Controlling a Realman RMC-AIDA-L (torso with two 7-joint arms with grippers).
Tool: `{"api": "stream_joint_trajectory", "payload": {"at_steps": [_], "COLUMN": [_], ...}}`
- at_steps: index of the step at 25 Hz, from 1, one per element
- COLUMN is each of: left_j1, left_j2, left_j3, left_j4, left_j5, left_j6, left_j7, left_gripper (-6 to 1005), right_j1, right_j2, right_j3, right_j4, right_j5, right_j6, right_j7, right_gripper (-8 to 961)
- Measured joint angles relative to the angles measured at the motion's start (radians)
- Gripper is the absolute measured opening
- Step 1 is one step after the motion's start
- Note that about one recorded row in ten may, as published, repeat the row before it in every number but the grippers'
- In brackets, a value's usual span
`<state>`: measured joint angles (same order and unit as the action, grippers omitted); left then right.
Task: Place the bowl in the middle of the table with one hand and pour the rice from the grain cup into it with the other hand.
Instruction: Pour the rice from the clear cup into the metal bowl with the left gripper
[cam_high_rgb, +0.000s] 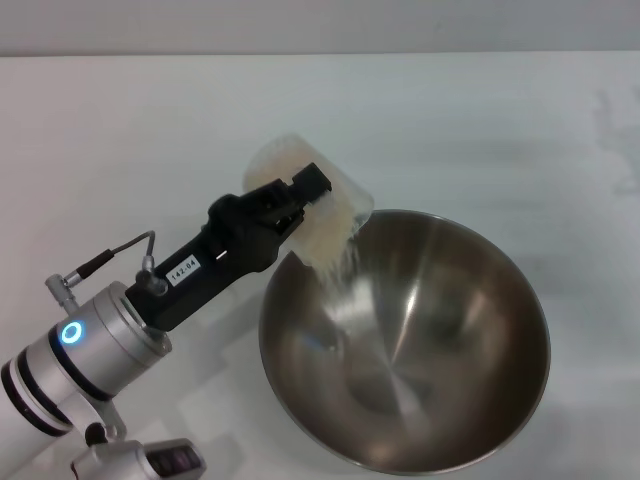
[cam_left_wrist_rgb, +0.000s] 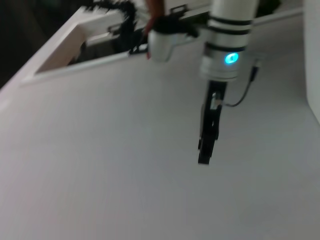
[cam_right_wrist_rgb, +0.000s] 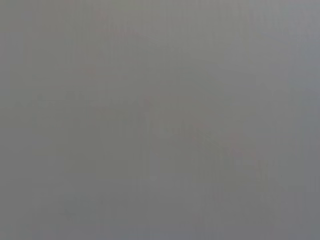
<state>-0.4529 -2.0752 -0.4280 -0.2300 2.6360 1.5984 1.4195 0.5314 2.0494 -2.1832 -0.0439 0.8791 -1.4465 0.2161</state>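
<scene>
**Steel bowl takes rice from tipped cup**

Steel bowl (cam_high_rgb: 405, 345) sits on the white table (cam_high_rgb: 130, 140), toward the near right of the head view, deep and shiny w/ a thin rim; its near edge is just in view at the bottom. Left gripper (cam_high_rgb: 293, 203) is above the bowl's far-left rim, arm coming in from the lower left w/ a blue ring light on the wrist. Its black fingers are closed on the cup (cam_high_rgb: 305, 200), which is tipped over on its side, mouth pointing down toward the bowl. Rice (cam_high_rgb: 345, 270) streams from the cup's mouth over the rim & down the inner wall; pale grains show inside the cup too. How much has landed in the bowl's bottom can't be told, since reflections hide it.

Surface: plain flat white top, matte, soft shadow under the bowl & arm. Faint grey smudges at the far right. A pale wall strip runs along the table's far edge.

Left wrist view shows white tabletop, w/ a white arm hanging down over it, blue-lit ring & thin black fingers close together, holding nothing; which arm that is can't be told for sure. Behind it: a raised white edge, dark space beyond, some cables & clutter, blurred.

Right wrist view is uniform grey, nothing to make out. Right gripper doesn't appear in the head view.
</scene>
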Motion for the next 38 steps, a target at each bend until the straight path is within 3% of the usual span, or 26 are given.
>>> {"api": "stream_joint_trajectory", "payload": {"at_steps": [7,15,28,38], "left_j1": [-0.012,0.000,0.006,0.041], "left_j2": [0.003,0.003,0.000,0.001], "left_j3": [0.001,0.006,-0.008,-0.029], "left_j4": [0.024,0.035,0.041,0.020], "left_j5": [0.063,0.110,0.108,0.105], "left_j6": [0.023,0.022,0.006,0.024], "left_j7": [0.233,0.353,0.378,0.270], "left_gripper": [56,65,79,90], "right_j1": [-0.001,0.002,0.004,0.021], "right_j2": [0.002,0.005,0.011,0.010], "right_j3": [0.001,0.001,0.001,-0.005], "right_j4": [-0.004,-0.004,-0.004,-0.004], "right_j5": [0.000,-0.004,-0.001,-0.006], "right_j6": [-0.002,0.002,0.005,0.015], "right_j7": [-0.013,-0.044,-0.064,-0.064], "right_gripper": [472,472,471,471]}}
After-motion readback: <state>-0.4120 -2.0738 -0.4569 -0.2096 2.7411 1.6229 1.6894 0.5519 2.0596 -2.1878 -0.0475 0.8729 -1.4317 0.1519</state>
